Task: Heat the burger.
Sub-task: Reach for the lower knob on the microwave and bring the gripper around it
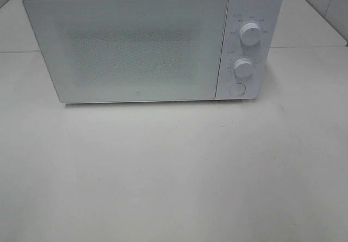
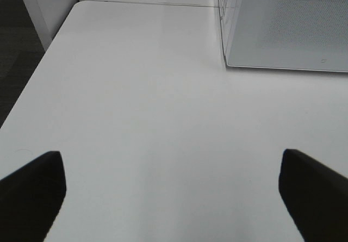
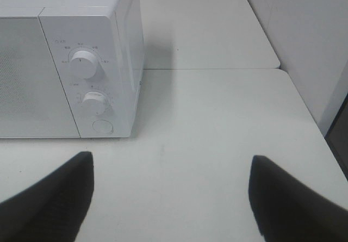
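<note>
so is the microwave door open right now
No, the microwave door is shut, lying flush with the panel of knobs beside it.

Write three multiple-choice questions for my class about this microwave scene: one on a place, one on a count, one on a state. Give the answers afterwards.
1. Seen from the high camera, where on the microwave is the control panel?
A. Right of the door
B. Left of the door
C. Above the door

2. How many dials sit above the round button?
A. One
B. Two
C. Four

3. In what state is the door?
A. Swung wide open
B. Taken off
C. Shut

Answers:
1 A: the panel lies along the door's right edge in the high view.
2 B: one dial stands over the other, both above the button.
3 C: the door lies flush with the front, with no gap showing.
</note>
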